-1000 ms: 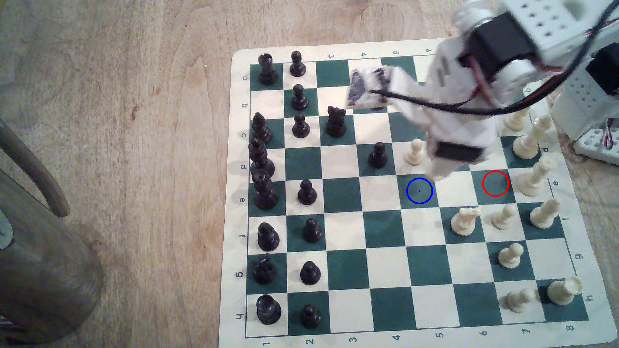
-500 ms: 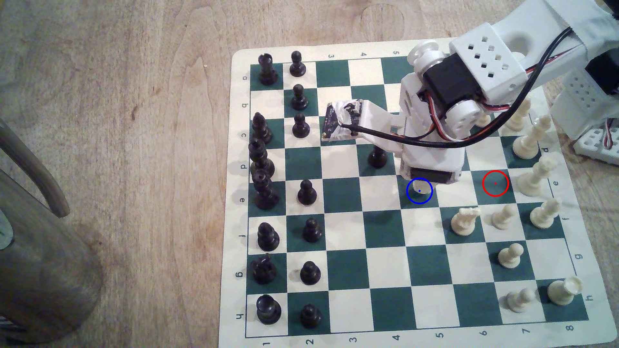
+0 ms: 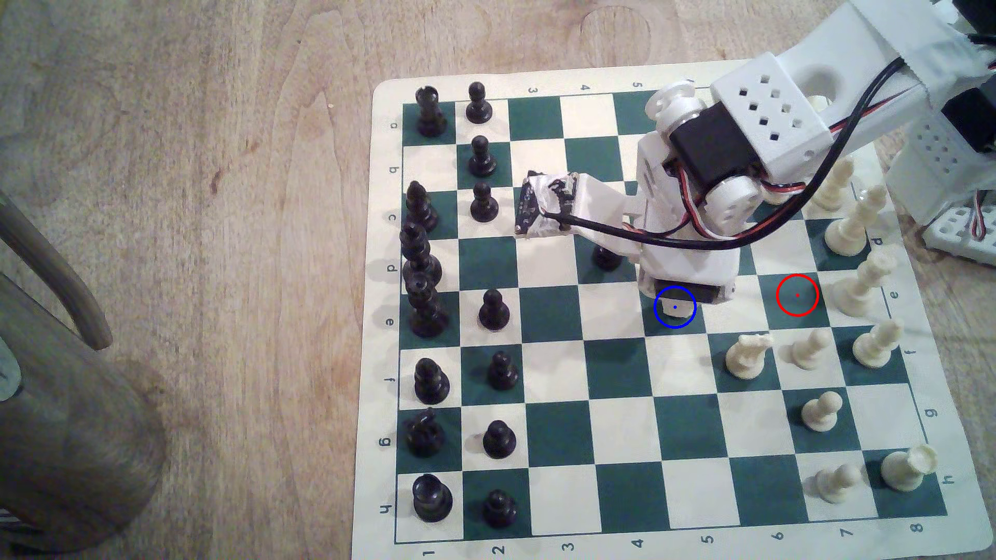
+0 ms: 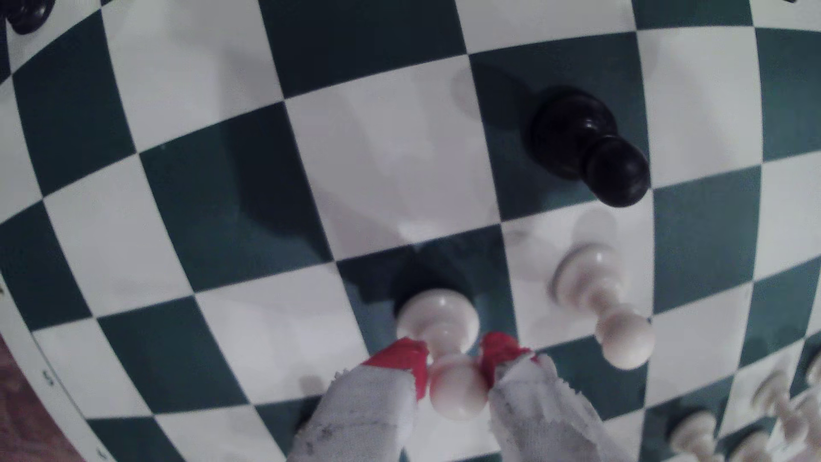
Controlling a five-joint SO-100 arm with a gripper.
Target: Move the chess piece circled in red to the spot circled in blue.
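We see a green-and-cream chessboard mat [image 3: 560, 431] on a wooden table [image 3: 215, 215]. Since a second ago the gripper [image 4: 453, 355] has come down over the blue-ringed square [image 3: 675, 320]. Its red-tipped fingers [image 4: 406, 355] clamp the cream pawn [image 4: 444, 337] at the neck, base on that square.

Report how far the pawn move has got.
Done: the red-ringed square stands empty and the chess piece is over the blue-ringed spot. In hand: the gripper has its red-tipped fingers closed on the pawn's neck. Left: release and withdraw; whether its base touches the board is unclear.
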